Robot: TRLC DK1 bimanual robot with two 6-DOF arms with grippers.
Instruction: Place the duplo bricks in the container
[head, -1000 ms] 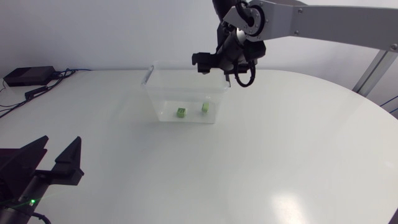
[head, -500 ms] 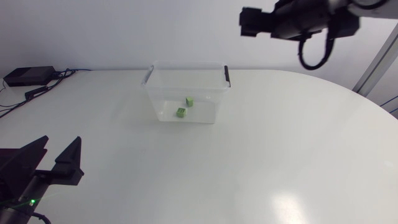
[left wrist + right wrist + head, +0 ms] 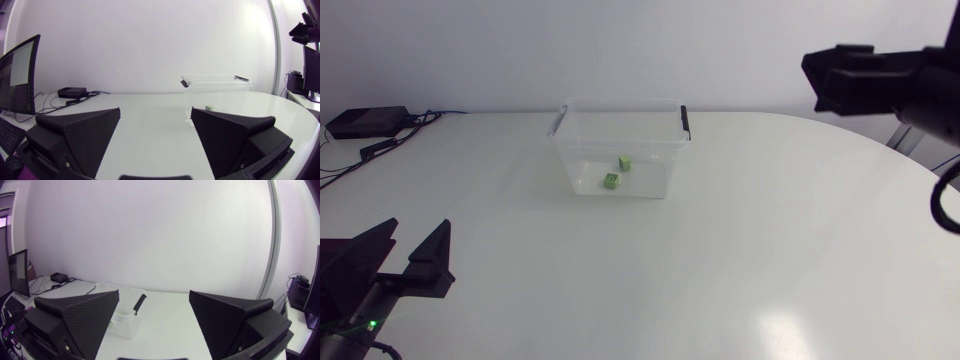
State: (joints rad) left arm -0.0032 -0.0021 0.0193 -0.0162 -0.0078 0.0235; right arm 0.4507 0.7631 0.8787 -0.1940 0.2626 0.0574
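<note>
Since a second ago my left gripper (image 3: 416, 234) has not moved: it sits at the near left of the table (image 3: 770, 230), its jaws spread wide with nothing between them. In the container (image 3: 582, 150), one green brick (image 3: 624, 162) has shifted left and toward the far wall; the other brick (image 3: 611, 181) lies where it was, just in front of it. My right arm (image 3: 890, 80) has pulled away from the container's far right corner and now hangs high at the right. My right gripper (image 3: 155, 305) gapes wide, holding nothing.

The container stands upright, open side up, its long axis running left to right, with a black clip (image 3: 685, 121) at each short end. The bricks are too small to tell their long axis.
</note>
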